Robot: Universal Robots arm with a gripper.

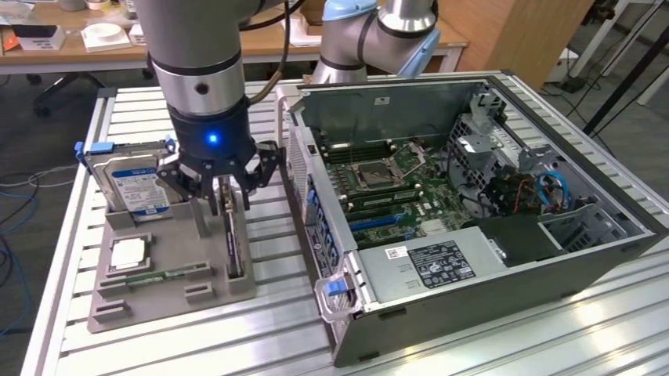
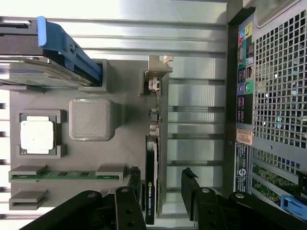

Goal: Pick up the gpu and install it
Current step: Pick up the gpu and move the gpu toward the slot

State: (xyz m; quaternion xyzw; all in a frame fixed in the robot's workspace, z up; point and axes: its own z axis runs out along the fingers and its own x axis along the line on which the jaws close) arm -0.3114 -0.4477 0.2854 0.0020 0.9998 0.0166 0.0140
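Pickup step, and nothing is gripped yet. My pincer [image 1: 230, 200] hangs low over the grey parts tray [image 1: 209, 296] with its jaws only part open. In the wrist view the pincer [image 2: 162, 179] straddles the gpu [image 2: 154, 136]. The card stands on its long edge in its slot, directly beneath me and running between my two fingers [image 2: 135, 187]. Its black cooler face sits just beside one finger, and I read a sliver of daylight there. On the other side the gap is plainly wider, so I am off-centre across the card. Its silver bracket is at the far end of the slot, away from my fingertips.

Out past the cooler-side finger lie the hard drive [image 1: 136, 184], the processor chip [image 1: 128, 252] and the memory stick [image 1: 157, 276], all apart from me. Past the other finger is the open computer case [image 1: 450, 196], motherboard showing, so the install has not begun.

As I judge it, the next move calls for squaring up so both pads meet flat faces together, not the fragile board edge. The near finger touching first could push the card sideways in its slot. Once clamped, it wants a straight lift, since the slot walls hug the card closely.
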